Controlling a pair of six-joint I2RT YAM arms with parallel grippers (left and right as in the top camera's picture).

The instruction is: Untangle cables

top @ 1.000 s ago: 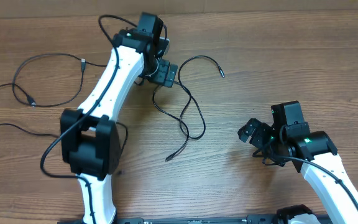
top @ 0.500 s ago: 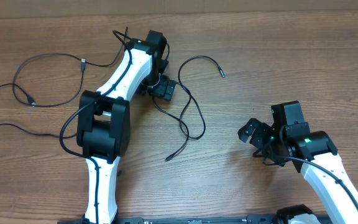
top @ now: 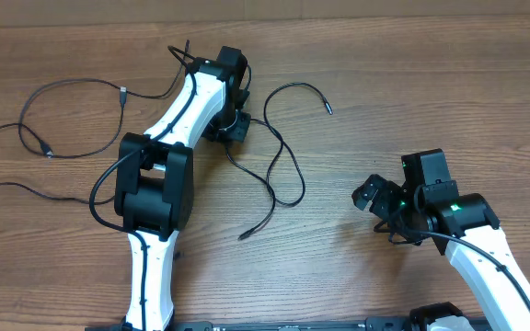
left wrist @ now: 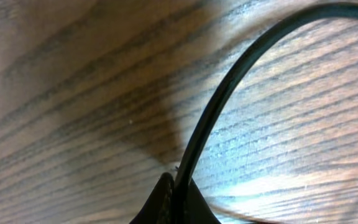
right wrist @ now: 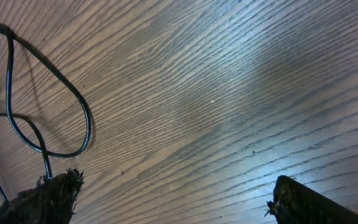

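Note:
One thin black cable lies crossed and looped in the middle of the table, one plug end (top: 328, 108) at the back and one (top: 244, 236) toward the front. My left gripper (top: 229, 127) is down at the left side of this tangle, shut on one strand. In the left wrist view that cable (left wrist: 229, 87) curves up from between the closed fingertips of the left gripper (left wrist: 178, 198). My right gripper (top: 373, 195) stands open to the right of the tangle, apart from it. Its view shows the right gripper (right wrist: 176, 199) holding nothing, with a cable loop (right wrist: 84, 124) at the left.
A separate black cable (top: 63, 87) curls over the table's far left with a plug (top: 122, 90) at its end. Another strand (top: 12, 188) runs in from the left edge. Thicker black wires hang along the left arm (top: 168, 115).
The left arm swung down and settled at the tangle, then its jaws closed on a strand. The front loose cable end shifted slightly left. The right arm has not moved.

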